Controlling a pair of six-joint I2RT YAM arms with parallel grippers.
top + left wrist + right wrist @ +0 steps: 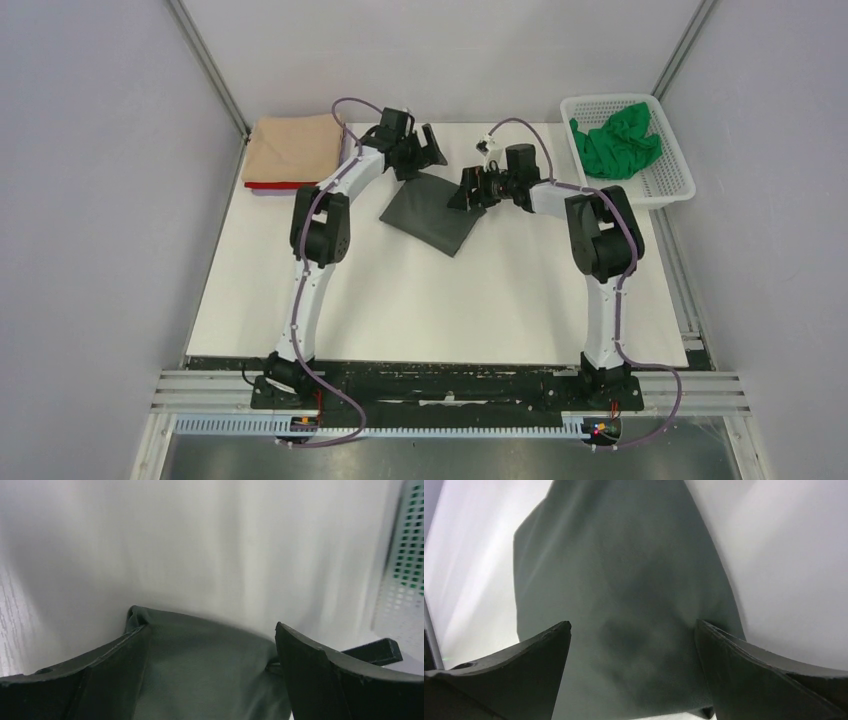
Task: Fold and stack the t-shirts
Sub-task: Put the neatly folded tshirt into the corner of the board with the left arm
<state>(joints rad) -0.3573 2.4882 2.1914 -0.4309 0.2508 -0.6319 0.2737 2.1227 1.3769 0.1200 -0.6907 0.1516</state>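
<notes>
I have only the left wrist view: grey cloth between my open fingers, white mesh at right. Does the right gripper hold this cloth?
Observer: No. The right gripper is open over the folded dark grey t-shirt.
Operator: What is the green behind the mesh?
Observer: A bright green t-shirt, crumpled in the white basket.
Operator: Any stack yet?
Observer: Yes, a folded tan t-shirt lies on a red t-shirt, far left corner.

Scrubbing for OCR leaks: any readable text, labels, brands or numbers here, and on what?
None. No print, label or number shows on the folded dark grey cloth t-shirt, the crumpled bright green t-shirt in the white plastic mesh basket, the folded tan t-shirt, or the red t-shirt under it.
</notes>
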